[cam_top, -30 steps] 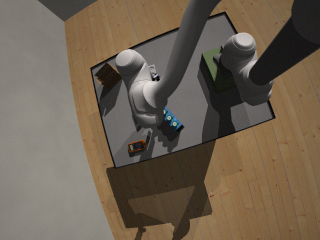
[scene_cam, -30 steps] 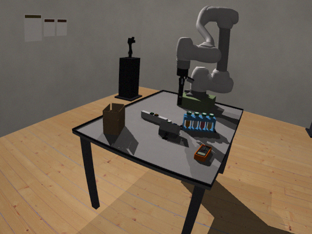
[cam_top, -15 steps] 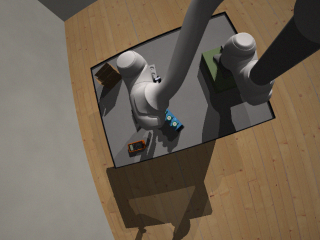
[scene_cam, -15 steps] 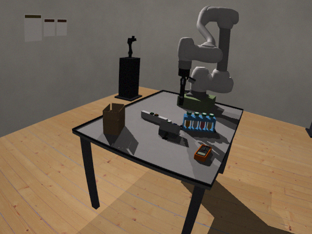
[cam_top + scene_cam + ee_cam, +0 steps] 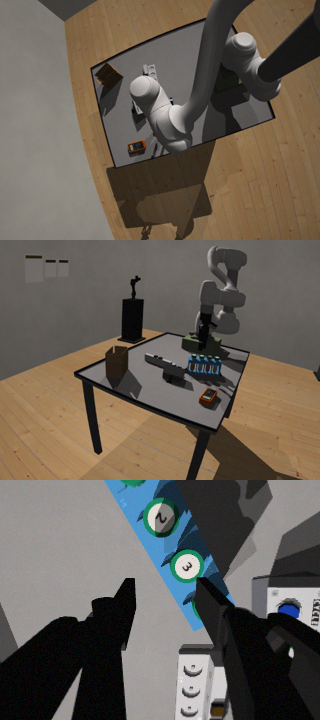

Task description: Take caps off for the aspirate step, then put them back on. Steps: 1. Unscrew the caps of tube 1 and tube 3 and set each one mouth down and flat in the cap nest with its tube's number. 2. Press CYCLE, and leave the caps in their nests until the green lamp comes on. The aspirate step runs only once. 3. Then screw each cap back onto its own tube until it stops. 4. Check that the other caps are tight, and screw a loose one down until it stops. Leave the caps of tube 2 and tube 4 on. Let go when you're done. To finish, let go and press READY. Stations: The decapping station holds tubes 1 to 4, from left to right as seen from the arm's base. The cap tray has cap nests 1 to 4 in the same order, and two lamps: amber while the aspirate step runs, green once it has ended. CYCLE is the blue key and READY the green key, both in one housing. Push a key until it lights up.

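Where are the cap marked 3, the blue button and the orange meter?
Cap 3 [image 5: 186,566], wrist view, on its white numbered top.
Blue button [image 5: 288,609], wrist view, on its round face.
Orange meter [image 5: 208,396], exterior view, on its casing.

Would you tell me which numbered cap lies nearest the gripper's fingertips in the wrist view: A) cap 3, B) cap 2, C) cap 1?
A: cap 3 sits just above the fingertip of the open, empty gripper, while cap 2 lies farther up the blue rack.
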Motion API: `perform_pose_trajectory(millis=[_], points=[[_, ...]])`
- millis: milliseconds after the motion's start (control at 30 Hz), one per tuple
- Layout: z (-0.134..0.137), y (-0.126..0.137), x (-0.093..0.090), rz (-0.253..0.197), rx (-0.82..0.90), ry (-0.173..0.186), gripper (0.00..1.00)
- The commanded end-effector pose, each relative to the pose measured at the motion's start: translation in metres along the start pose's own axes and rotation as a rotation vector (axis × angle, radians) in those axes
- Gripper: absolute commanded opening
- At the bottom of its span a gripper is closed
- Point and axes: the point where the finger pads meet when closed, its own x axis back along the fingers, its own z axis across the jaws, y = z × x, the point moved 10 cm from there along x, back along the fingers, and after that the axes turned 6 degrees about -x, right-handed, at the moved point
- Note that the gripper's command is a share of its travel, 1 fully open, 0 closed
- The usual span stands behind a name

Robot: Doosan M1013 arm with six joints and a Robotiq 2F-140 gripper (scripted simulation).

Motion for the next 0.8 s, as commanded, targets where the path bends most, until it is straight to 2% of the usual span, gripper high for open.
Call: perform_pose_trajectory(millis=[0,100,400,667,767], points=[[-0.01,-0.03,0.0,-0.003,-0.002,0.001,0.41],[-0.013,-0.037,0.0,-0.003,-0.002,0.001,0.41],[-0.039,-0.104,0.0,-0.003,-0.002,0.001,0.41],[-0.039,-0.104,-0.003,-0.003,-0.002,0.001,0.41],[-0.039,-0.104,-0.012,-0.003,-0.002,0.001,0.41]])
